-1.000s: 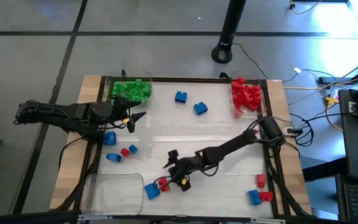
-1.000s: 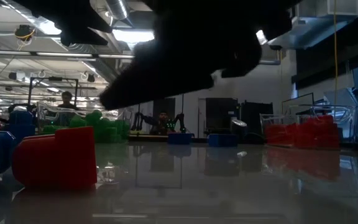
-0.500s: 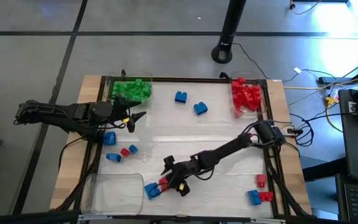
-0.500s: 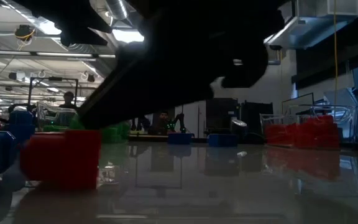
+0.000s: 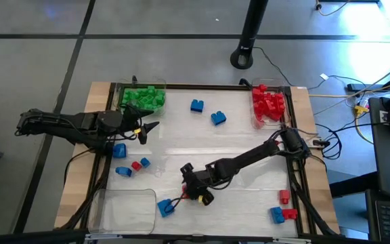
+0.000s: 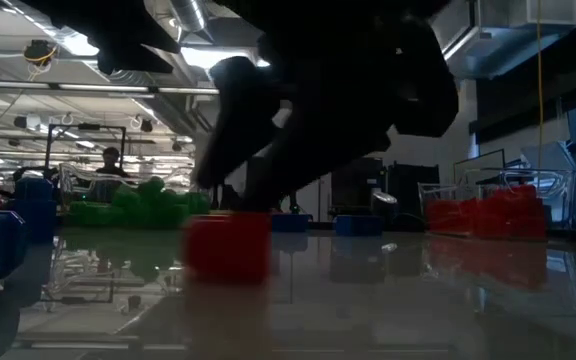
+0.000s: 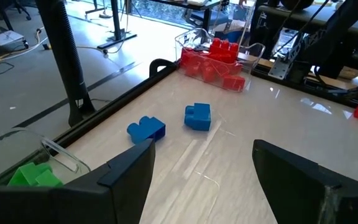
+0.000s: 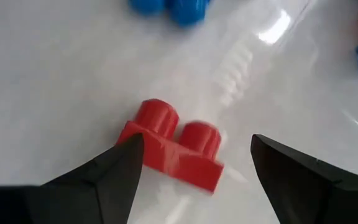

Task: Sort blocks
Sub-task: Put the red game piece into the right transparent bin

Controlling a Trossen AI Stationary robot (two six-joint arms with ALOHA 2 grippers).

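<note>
Straddling a red block [image 8: 173, 146], the right pincer [image 8: 194, 171] gapes wide, gripping nothing.

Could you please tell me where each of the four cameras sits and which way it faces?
High view: overhead, looking straight down; both arms, left gripper, right gripper.
Low view: table height, looking level across; dark arm over a red block.
Left wrist view: past open fingers toward two blue blocks.
Right wrist view: down between open fingers.
Shared: the red block appears in the right wrist view and the low view.

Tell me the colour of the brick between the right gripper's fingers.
Red. The brick shows best in the right wrist view, lying between the open right gripper.
</note>
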